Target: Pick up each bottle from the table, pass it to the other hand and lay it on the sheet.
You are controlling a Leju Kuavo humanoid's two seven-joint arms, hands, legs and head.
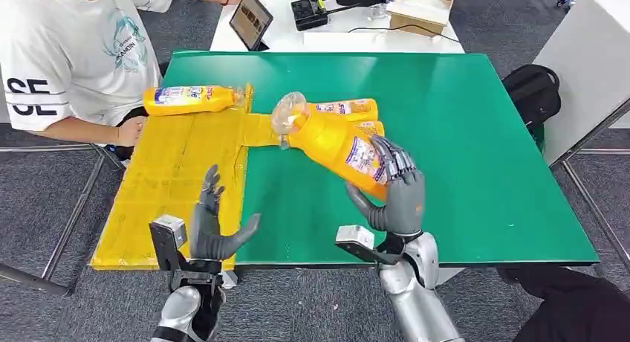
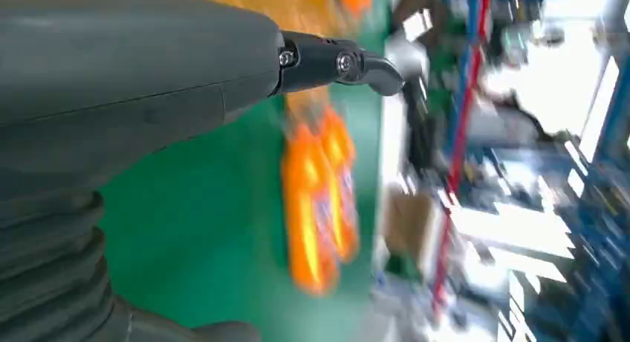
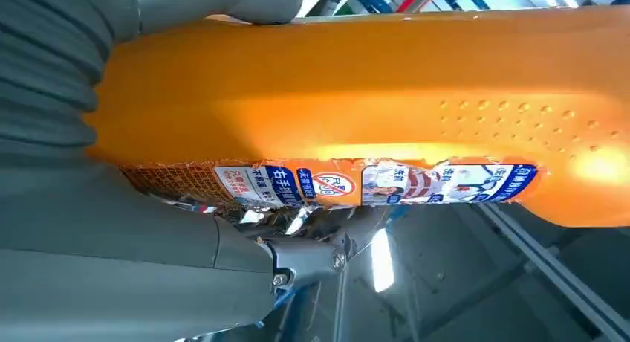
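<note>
At about 10 o'clock on the green-topped table [image 1: 475,171] a person in a white T-shirt [image 1: 74,52] sits by the edge, one hand near the crinkled yellow plastic sheet [image 1: 171,186] that covers the table's 9 o'clock side. On that sheet, toward its 12 o'clock end, 1 orange plastic detergent bottle with a blue-and-white label [image 1: 189,99] already lies on its side, so 1 round of the task looks finished. At 7 o'clock the robot's left hand [image 1: 212,227] is raised over the near part of the sheet with its fingers spread and nothing in them, seemingly ready to receive. Near the table's centre, tilted with its clear cap toward 11 o'clock, a second orange bottle [image 1: 334,145] is held off the surface by the right hand [image 1: 394,189], whose fingers wrap its lower body; the right wrist view shows the same bottle pressed close against the palm. Behind it, at about 12 o'clock from the right hand, 2 more orange bottles [image 1: 349,109] lie side by side on the green surface. By my reading the pickup is done for this bottle, while the handover and placing remain, and after that the 2 waiting bottles.
</note>
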